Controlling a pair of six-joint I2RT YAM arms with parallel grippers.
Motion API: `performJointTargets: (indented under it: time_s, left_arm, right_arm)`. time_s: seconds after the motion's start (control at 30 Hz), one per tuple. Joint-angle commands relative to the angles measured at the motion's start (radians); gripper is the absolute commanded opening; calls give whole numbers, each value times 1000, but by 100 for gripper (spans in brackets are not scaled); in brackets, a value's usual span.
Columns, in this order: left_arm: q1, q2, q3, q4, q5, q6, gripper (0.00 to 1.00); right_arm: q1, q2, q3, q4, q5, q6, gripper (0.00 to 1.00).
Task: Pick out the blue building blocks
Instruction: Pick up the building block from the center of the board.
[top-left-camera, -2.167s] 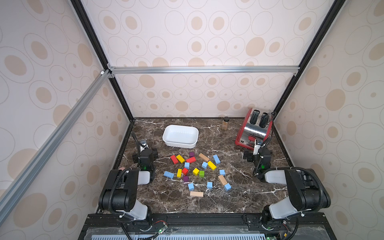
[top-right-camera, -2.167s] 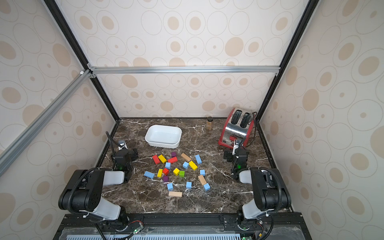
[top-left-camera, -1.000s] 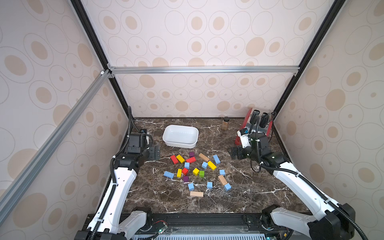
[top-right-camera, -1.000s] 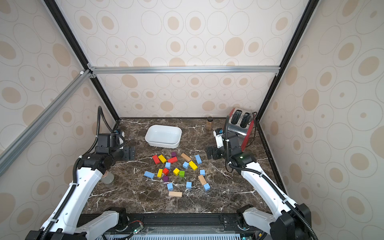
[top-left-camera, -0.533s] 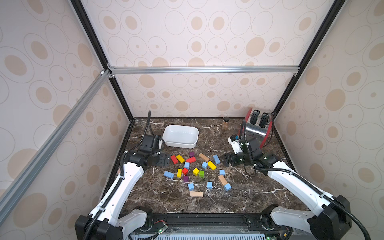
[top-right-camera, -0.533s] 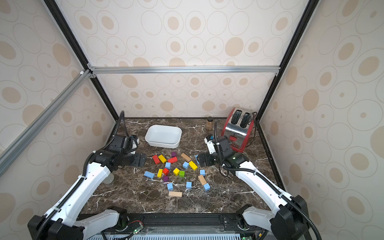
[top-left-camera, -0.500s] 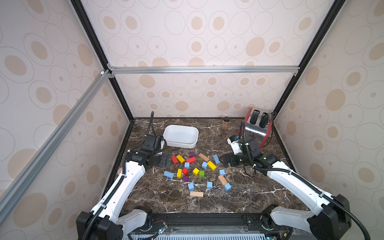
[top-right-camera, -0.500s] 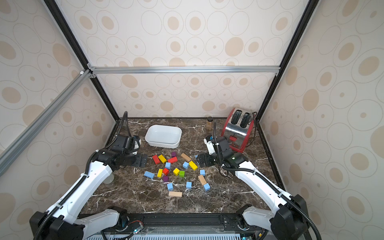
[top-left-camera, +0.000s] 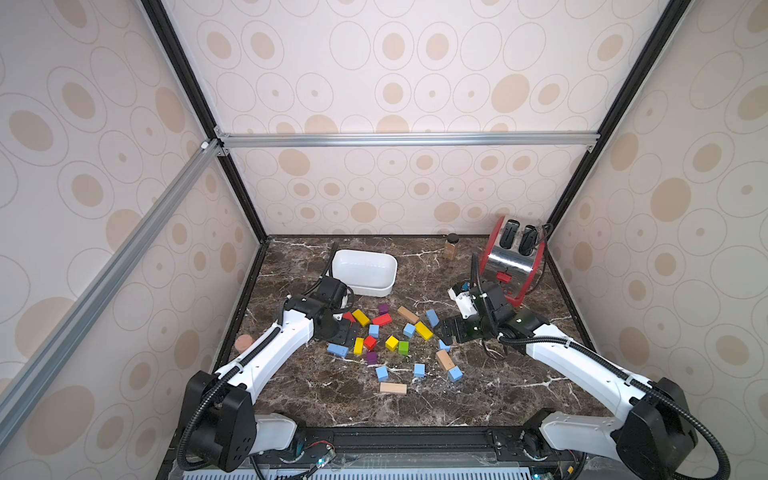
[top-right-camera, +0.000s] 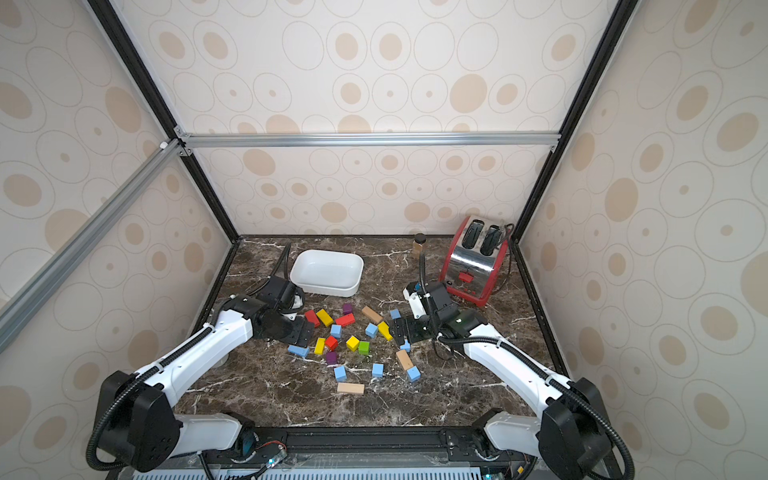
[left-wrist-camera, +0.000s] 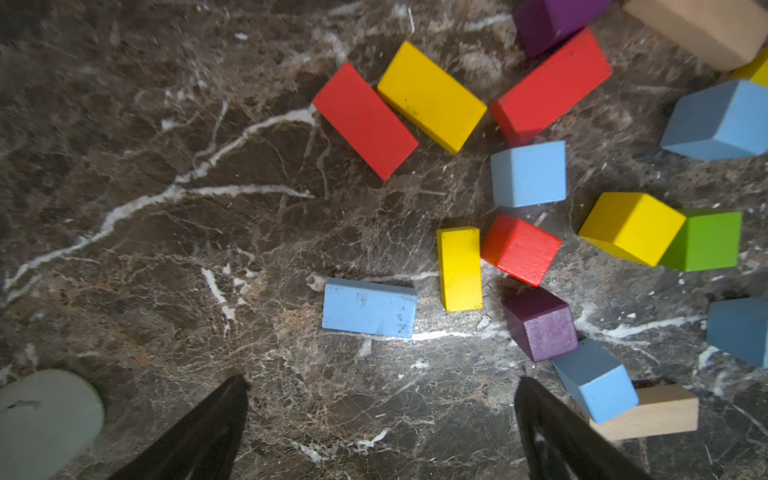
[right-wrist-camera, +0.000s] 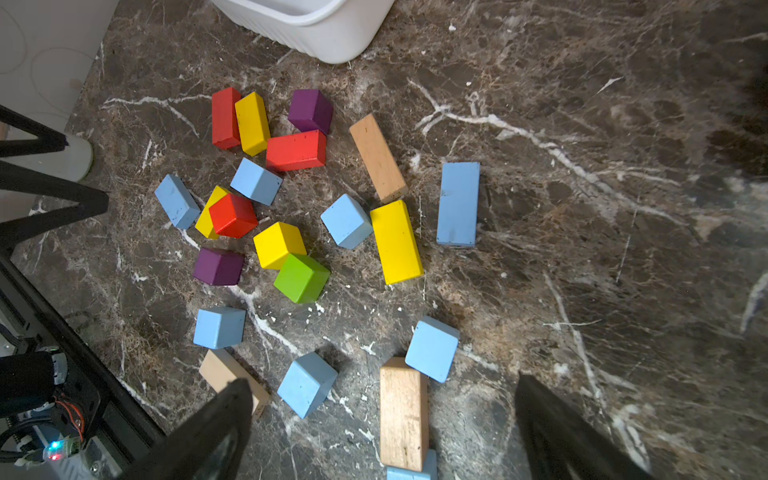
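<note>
Marble tabletop (top-left-camera: 316, 386) with blue building blocks (top-left-camera: 382, 372), other blocks (top-left-camera: 392, 343), tub (top-left-camera: 368, 289), toaster (top-left-camera: 509, 264), jar (top-left-camera: 451, 247)

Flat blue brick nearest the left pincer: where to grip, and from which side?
Likely: grip the blue brick across its long sides at mid-length, from straight above with the left pincer. It lies flat, long sides free; a yellow brick crowds one short end.

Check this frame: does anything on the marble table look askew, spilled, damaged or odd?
Nothing serious. The coloured wooden blocks lie loosely scattered on the dark marble table. The light-blue rectangular brick nearest the left gripper carries dark scuff marks. The white rectangular dish sits upright and empty.
</note>
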Motion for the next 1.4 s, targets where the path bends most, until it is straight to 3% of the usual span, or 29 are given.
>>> performJointTargets:
  time_s: [0.0,0.93,1.37]
  left_arm:
    - [-4,20,-19,-14,6,-38,99]
    - [0,280,-13,-6,-52,-55,96]
    - [53,338,2,44,19,-44,87]
  right_arm:
    - [10,6,-20,16,-19,21,100]
    - [10,32,-36,45,-32,40,100]
    - [11,41,-28,52,-45,39,100]
